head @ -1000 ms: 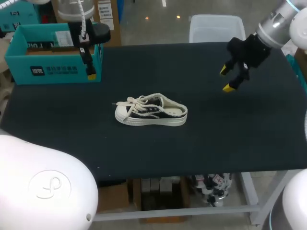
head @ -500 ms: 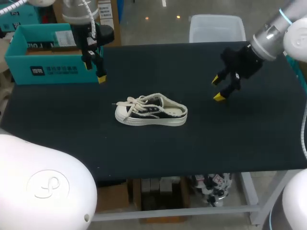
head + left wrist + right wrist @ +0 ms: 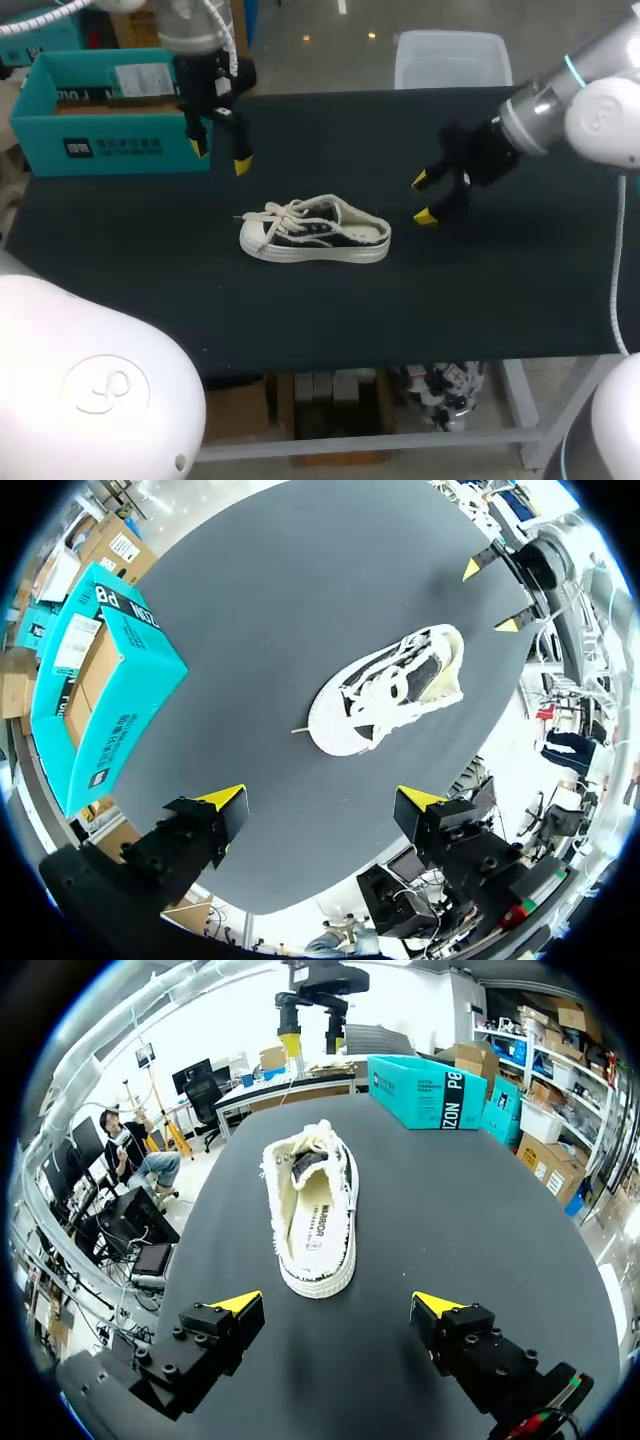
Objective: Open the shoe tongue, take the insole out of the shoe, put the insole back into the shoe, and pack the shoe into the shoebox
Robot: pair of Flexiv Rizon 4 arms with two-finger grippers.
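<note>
The teal shoebox [image 3: 110, 148] stands open at the table's [image 3: 500, 290] far left corner; beside it hangs the left gripper [image 3: 219, 157], fingers spread, empty; the shoe [image 3: 315, 232] sits upright mid-table, insole [image 3: 318, 1222] inside; the right gripper [image 3: 422, 198], fingers spread, hovers near its heel.

shoe [image 3: 314, 230] central | shoebox [image 3: 105, 120] far-left | left hand [image 3: 221, 157] between them, seemingly | right hand [image 3: 422, 198] right

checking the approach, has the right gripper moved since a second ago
Yes. The right gripper has moved in toward the heel end of the shoe, which has stayed put.
</note>
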